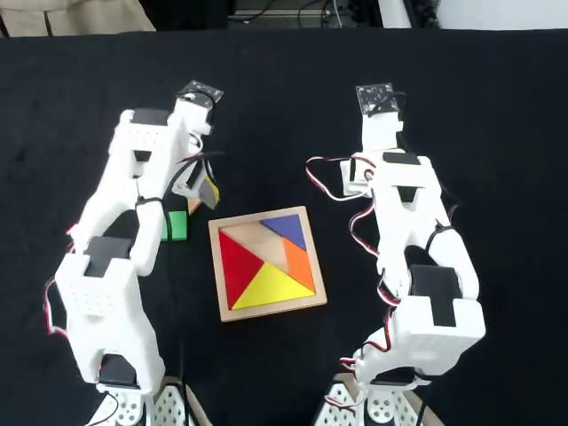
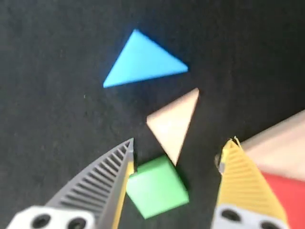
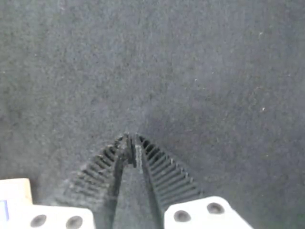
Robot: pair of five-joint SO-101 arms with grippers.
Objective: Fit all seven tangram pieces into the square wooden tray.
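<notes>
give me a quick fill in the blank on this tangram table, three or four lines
1. The left claw is ___.
2. The right claw, over bare cloth, is ___.
3. The square piece outside the tray is coloured ___.
4. The light blue piece on the cloth has the shape of a ___.

Missing words: open; shut; green; triangle
</notes>
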